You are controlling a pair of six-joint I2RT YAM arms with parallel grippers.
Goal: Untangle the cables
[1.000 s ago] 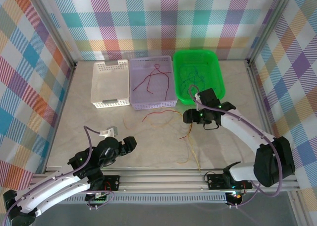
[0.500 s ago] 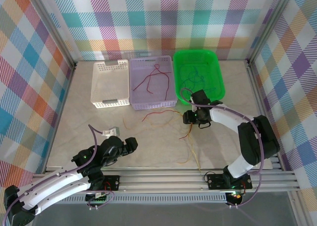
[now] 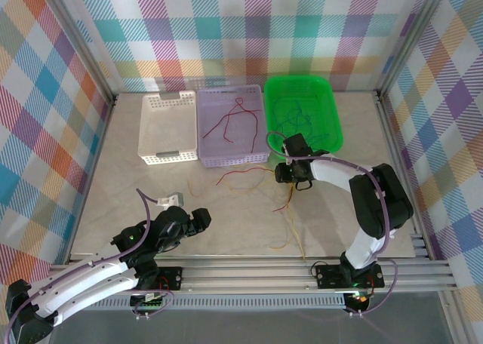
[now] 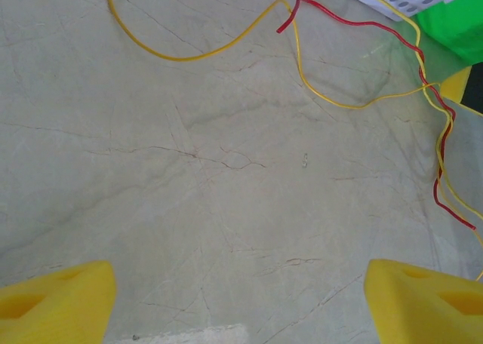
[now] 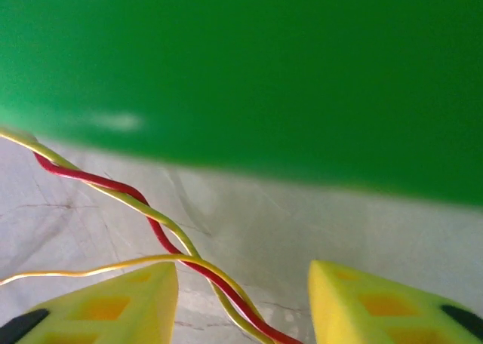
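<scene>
The desk (image 3: 136, 185) carries three baskets along its far side, white (image 3: 167, 159), lilac (image 3: 230, 161) and green (image 3: 330, 95), side by side. The right arm reaches in low just before the green basket; the right fingers (image 5: 113, 306) are spread apart and clamp nothing, and a red and yellow twisted pair (image 5: 162, 231) of cables runs between them, closer to the left one, whether touching it I cannot tell. The left fingers (image 4: 56, 299) are released wide over bare desk, near the front edge, holding nothing. Loose red and yellow cables (image 3: 245, 176) lie on the desk just in front of the lilac basket, strung mostly left to right; from the right fingers a yellow run (image 3: 293, 219) stretches lengthwise toward the near edge. Red cables lie in the lilac basket, and blue and green ones (image 3: 298, 118) are bunched in the green basket.
</scene>
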